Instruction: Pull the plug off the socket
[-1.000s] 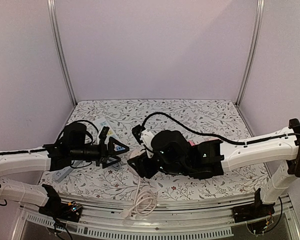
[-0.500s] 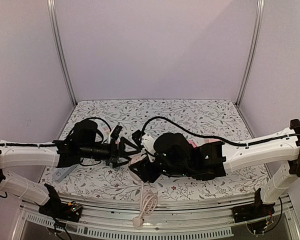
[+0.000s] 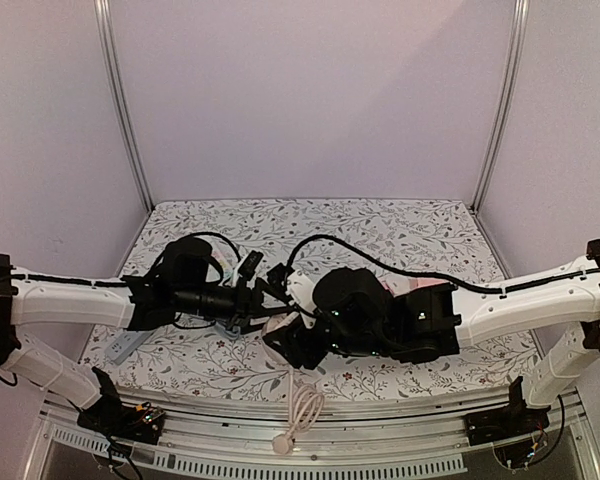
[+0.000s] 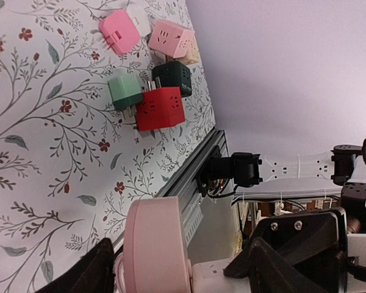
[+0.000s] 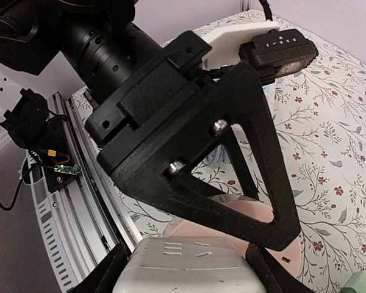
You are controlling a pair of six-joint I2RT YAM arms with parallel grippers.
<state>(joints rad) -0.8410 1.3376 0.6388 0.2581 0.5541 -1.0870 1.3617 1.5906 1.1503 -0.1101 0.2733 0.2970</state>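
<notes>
Both grippers face each other over the near part of the table (image 3: 380, 225). The right gripper (image 5: 189, 278) is clamped on the white plug (image 5: 192, 265) by its sides. The pink round socket, with that plug in it, is between the fingers of the left gripper (image 4: 183, 268) — whether they press on it cannot be told. A white cable (image 3: 302, 405) hangs past the table's front edge.

Lit softly and evenly from overhead, with a violet cast and only faint shadows on the surface (image 3: 380, 225). Sharp in the top view, yet short on detail in the black parts; blurred at closest range along the bottom of both wrist views.
</notes>
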